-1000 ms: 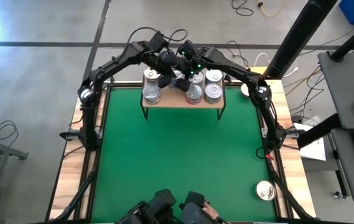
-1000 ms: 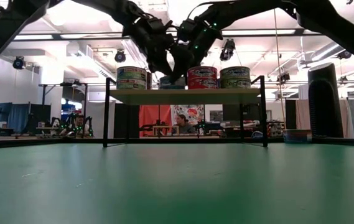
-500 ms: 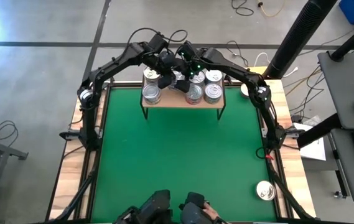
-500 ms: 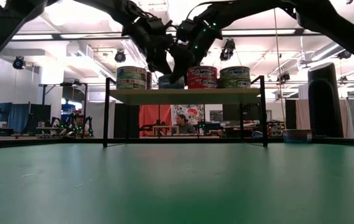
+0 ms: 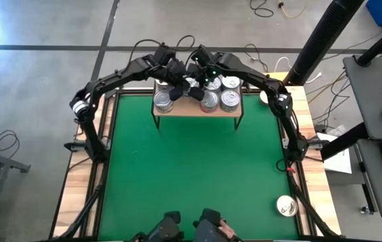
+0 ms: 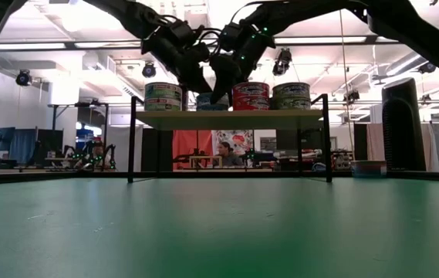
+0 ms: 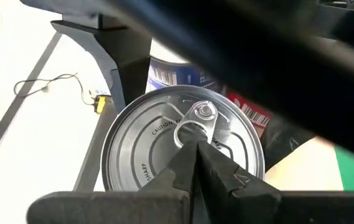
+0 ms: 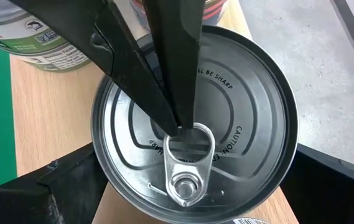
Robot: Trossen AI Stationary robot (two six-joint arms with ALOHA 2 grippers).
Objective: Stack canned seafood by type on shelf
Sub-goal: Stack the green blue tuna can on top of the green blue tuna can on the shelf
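The shelf (image 5: 188, 111) stands at the table's far edge, its light-wood board (image 6: 227, 119) on black legs. Several tins stand on it, some stacked in twos: green-labelled (image 6: 163, 96), red (image 6: 251, 96) and green (image 6: 291, 96). Both grippers meet over a single bluish tin (image 6: 208, 101) in the middle of the shelf. Its silver pull-ring lid fills both wrist views (image 8: 195, 124) (image 7: 164, 143). My left gripper (image 7: 195, 146) is shut above that lid. My right gripper (image 6: 221, 94) straddles the tin from above. In the high view (image 5: 189, 87) the arms partly hide this tin. My left gripper's shut fingers (image 8: 164, 93) slant down onto the tin's lid and meet it at the free end of the pull ring (image 8: 181, 130). The tin stands upright on the shelf board. My right gripper comes from above, its two fingers (image 8: 65, 186) (image 8: 329, 180) against opposite sides of the tin's rim (image 8: 102, 168). How far down the wall they reach does not show.
One more tin (image 5: 286, 205) stands on the green mat by the table's near right corner. The green mat (image 5: 191, 175) stretches from the shelf to the near edge. A black pole (image 5: 318, 40) rises past the far right corner. A person (image 6: 224, 152) sits in the room behind.
My left arm has swung its elbow out toward the table's left edge. Its wrist has shifted left and tipped, while the shut fingertips have stayed over the middle tin. The tin has kept its place.
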